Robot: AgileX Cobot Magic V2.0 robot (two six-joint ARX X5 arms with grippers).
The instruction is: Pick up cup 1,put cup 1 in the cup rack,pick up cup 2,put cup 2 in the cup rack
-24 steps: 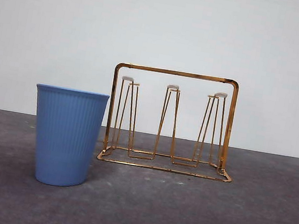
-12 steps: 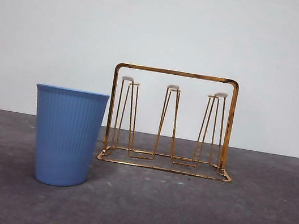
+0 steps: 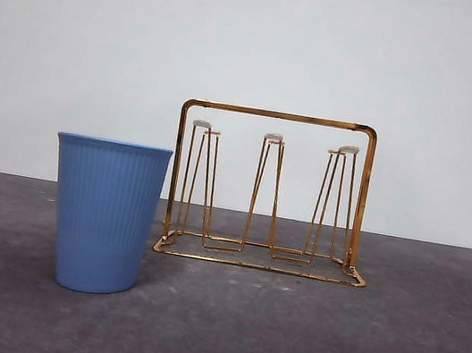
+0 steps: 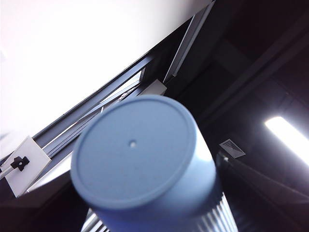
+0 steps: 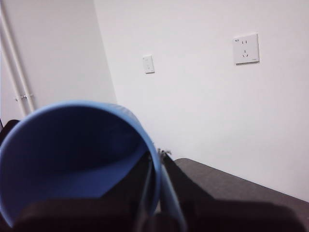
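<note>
Evidently nothing is altered on the worktop [image 3: 280, 347] over the last second: the standing blue cup [image 3: 104, 218] is kept upright at the near left, just beside the left end of the cup rack [image 3: 280, 116]. The rack's pegs [image 3: 258, 180] are all seen bare, and no arm is seen in the front view.

A second blue cup [image 5: 72, 159] is seen mouth-on in the right wrist view. The right tool [image 5: 157, 203] appears to be closed over its rim, one jaw inside and one outside.

The flat base of the same blue cup [image 4: 135, 154] is seen close in the left wrist view. The left tool appears to grip it.

No cup is judged racked yet, and no placing move is under way where the front view could show it.
</note>
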